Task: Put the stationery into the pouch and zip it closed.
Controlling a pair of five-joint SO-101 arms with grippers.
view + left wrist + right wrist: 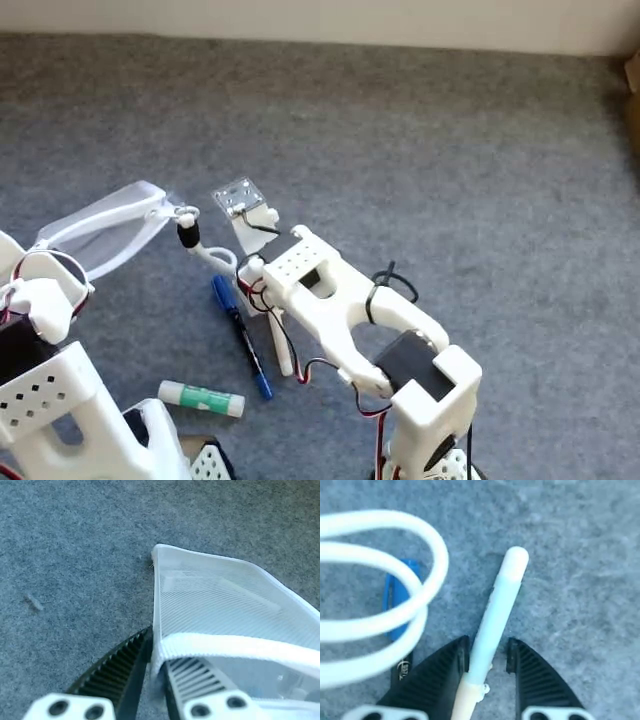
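A clear mesh pouch (105, 228) lies on the grey carpet at the left, its zip pull ring (185, 212) at the right end. My left gripper (156, 647) is shut on the pouch (215, 610) at its white-taped edge. A white pen (284, 345) lies beside a blue pen (240, 335) in the middle, partly under the right arm. My right gripper (487, 645) is open, its jaws on either side of the white pen (497, 610), low over the carpet. The blue pen (395, 595) lies just beside it. A green-and-white glue stick (200, 398) lies near the front.
The pouch's white cord strap loops from the pull ring over the blue pen, with a black collar (187, 235) close to the pouch's zip end. Bare carpet (450, 150) stretches to the back and right.
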